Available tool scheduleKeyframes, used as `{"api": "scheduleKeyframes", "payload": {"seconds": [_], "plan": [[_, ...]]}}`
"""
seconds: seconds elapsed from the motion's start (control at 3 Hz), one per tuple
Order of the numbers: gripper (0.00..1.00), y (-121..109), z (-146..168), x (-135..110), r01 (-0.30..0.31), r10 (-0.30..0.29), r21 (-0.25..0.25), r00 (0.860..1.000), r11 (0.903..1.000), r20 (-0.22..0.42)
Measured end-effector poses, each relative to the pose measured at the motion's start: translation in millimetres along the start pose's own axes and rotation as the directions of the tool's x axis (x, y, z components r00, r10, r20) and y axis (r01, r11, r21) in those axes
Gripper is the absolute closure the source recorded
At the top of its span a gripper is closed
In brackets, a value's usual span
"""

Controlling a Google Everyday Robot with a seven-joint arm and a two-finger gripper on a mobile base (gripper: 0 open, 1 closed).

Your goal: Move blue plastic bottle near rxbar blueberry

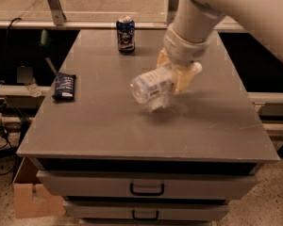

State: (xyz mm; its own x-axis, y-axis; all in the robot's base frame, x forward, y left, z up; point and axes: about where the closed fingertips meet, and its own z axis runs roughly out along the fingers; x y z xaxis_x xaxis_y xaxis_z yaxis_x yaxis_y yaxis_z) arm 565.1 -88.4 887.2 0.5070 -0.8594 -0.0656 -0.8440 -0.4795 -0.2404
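Observation:
The blue plastic bottle [152, 85] is clear with a pale label and a white cap [195, 68]. It lies tilted on its side in my gripper [178, 77], held a little above the middle of the grey table [108, 126]. My gripper is shut on the bottle near its cap end, with yellowish fingers [183, 81] around it. The rxbar blueberry [64, 86], a flat dark navy wrapper, lies at the table's left edge, well to the left of the bottle.
A dark blue can [126, 34] stands at the back of the table. A tiny clear bottle [32, 87] sits off the table on the left. Drawers [146, 188] are under the table's front. A cardboard box [30, 197] is on the floor at left.

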Motion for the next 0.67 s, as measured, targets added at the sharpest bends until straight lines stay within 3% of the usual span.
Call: {"api": "scheduleKeyframes", "payload": {"seconds": [0.33,0.67], "plan": [[1.00,-35,19,-36,0.005,-0.005,-0.006,1.000,1.0000,0.017],[1.00,-59,34,-57,-0.022,0.023,-0.022,1.000,0.9995,0.013]]}}
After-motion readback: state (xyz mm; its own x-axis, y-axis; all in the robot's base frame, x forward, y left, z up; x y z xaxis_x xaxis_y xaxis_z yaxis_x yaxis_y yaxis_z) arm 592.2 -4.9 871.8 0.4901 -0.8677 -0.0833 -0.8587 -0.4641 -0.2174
